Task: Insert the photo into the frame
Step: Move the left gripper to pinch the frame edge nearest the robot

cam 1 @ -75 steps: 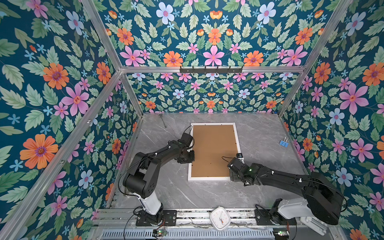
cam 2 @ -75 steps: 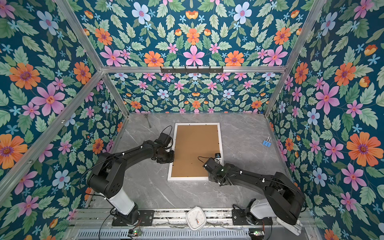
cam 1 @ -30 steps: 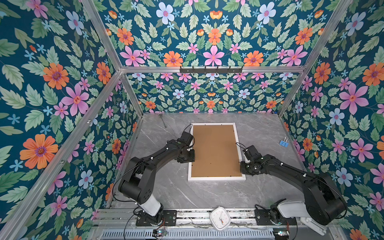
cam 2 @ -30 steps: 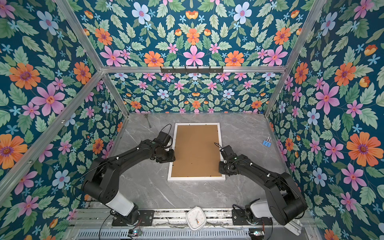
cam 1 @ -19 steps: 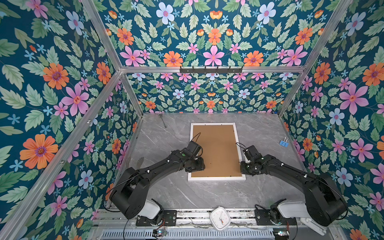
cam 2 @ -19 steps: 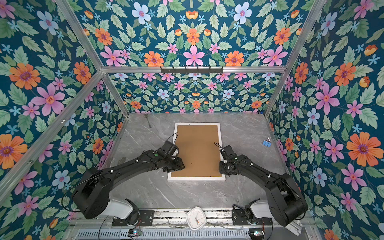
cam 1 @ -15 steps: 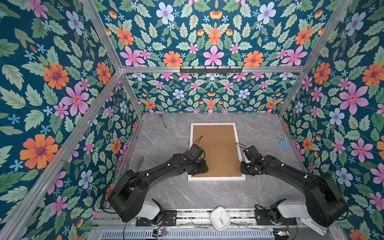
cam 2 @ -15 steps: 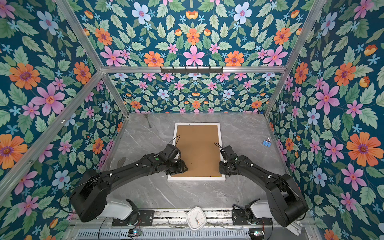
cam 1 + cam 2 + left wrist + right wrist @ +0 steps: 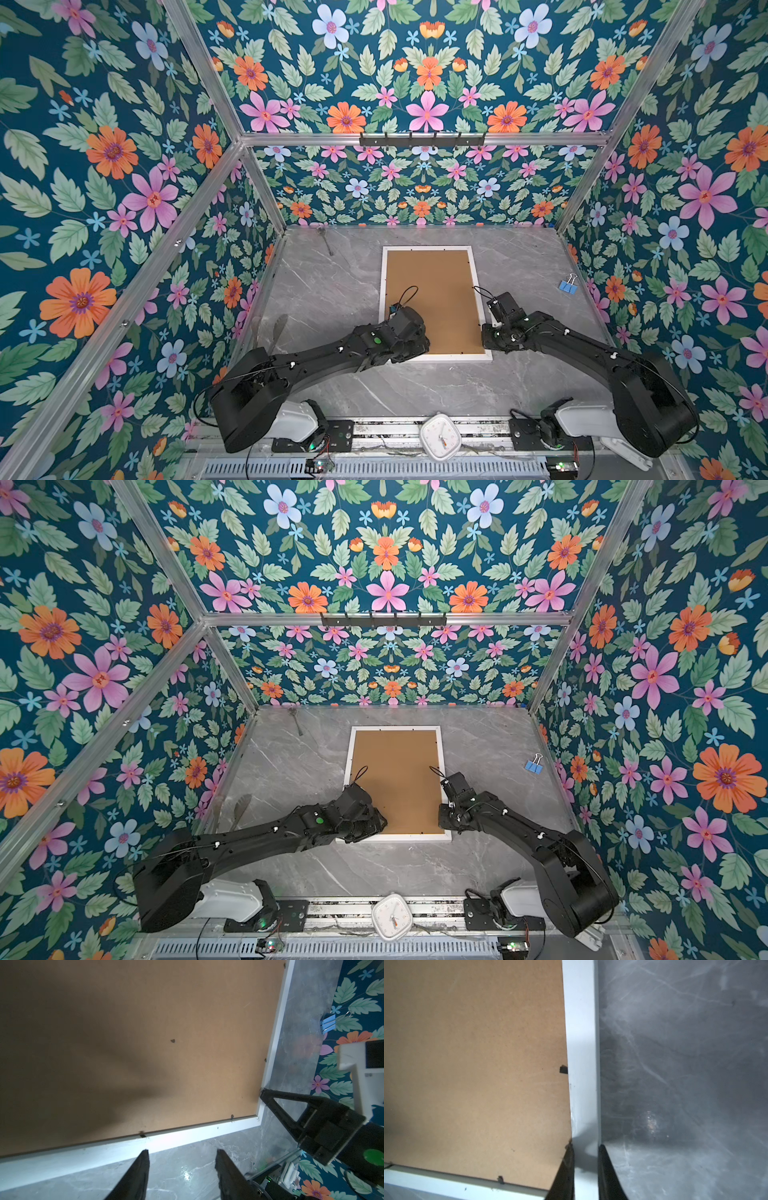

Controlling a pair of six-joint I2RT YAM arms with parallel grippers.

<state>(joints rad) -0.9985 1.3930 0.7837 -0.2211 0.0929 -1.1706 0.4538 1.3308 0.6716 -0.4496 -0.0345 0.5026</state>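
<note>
The frame (image 9: 449, 356) (image 9: 399, 838) lies face down mid-table in both top views, its white border around a brown backing board (image 9: 432, 286). The photo is hidden. My left gripper (image 9: 417, 347) (image 9: 181, 1151) hovers at the middle of the frame's near rail. It is open and empty, with its fingertips (image 9: 145, 1153) over the table just off the near rail (image 9: 187, 1136). My right gripper (image 9: 487, 338) (image 9: 585, 1147) is shut on the frame's right rail (image 9: 581, 1043) close to the near right corner, one finger on each side of it. One right finger (image 9: 276, 1105) shows in the left wrist view.
A blue binder clip (image 9: 567, 286) (image 9: 328, 1023) lies by the right wall. A white clock (image 9: 440, 436) sits on the front rail between the arm bases. A metal spoon-like piece (image 9: 326, 241) lies at the back left. Floral walls close in three sides.
My left arm swung from the middle of the frame's left rail to the middle of its near rail, jaws much wider. My right gripper tightened on the right rail and stayed there.
</note>
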